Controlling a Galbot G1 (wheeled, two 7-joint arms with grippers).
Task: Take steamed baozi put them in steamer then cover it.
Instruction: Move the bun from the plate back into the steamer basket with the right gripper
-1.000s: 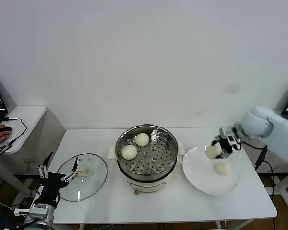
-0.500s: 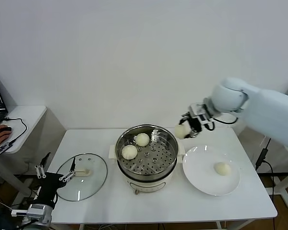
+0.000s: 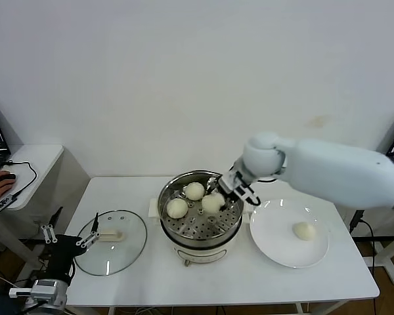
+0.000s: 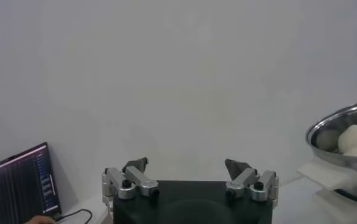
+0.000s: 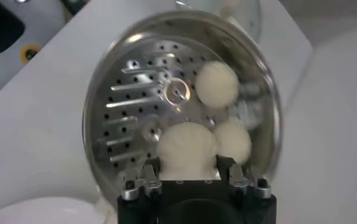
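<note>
I have the right tool (image 3: 218,197) over the steamer (image 3: 200,241), its fingers clamped on one steamed baozi (image 3: 213,203) held just above the perforated tray. Two more buns (image 3: 194,191) (image 3: 176,208) sit on the tray beside it, and a fourth (image 3: 305,230) lies on the white plate (image 3: 276,243). The cover (image 3: 131,248) rests on the surface left of the steamer. My left tool (image 3: 69,237) waits spread wide beside the cover.

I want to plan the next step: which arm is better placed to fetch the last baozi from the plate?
Probably the right. The right hand holds a baozi over the steamer, next to the plate; the left hand waits by the cover.
</note>
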